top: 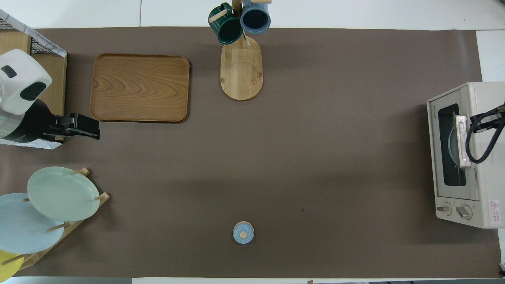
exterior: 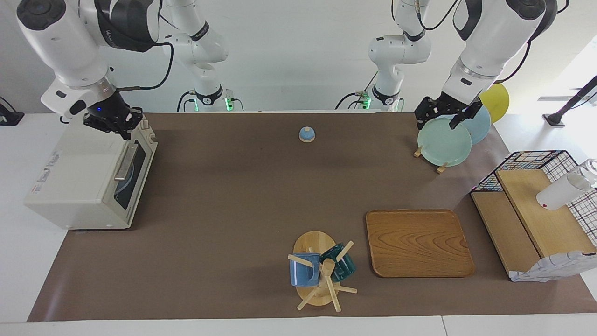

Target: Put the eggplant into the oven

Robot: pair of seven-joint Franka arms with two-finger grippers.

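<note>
Facing view: I note the oven (exterior: pixel 88 179) at the right arm's end of the table, its glass door toward the table's middle and standing shut. The right gripper (exterior: pixel 113 122) hangs over the oven's top, at the corner nearest the robots; I cannot tell how its fingers stand. The left gripper (exterior: pixel 440 120) is over the green plate (exterior: pixel 443 142) in the plate rack at the left arm's end, with its fingers spread apart and nothing between them. A small blue dome (exterior: pixel 307 134) sits mid-table, near the robots. The wooden tray (exterior: pixel 419 242) and the mug tree (exterior: pixel 322 275) lie farther out. I find the eggplant nowhere in this view.

Overhead view: the oven (top: pixel 469 154) shows its door face, bar handle and two knobs, which the facing view gives only edge-on. Something pale and rounded shows through the glass; I cannot tell what it is. Of the right arm only a black cable and part of the black gripper over the oven appear. The left gripper (top: pixel 85 132) appears side-on, over the mat between the tray (top: pixel 139 87) and the green plate (top: pixel 62 193). The blue dome (top: pixel 243 232) sits apart from all else. The eggplant does not show here either.
</note>
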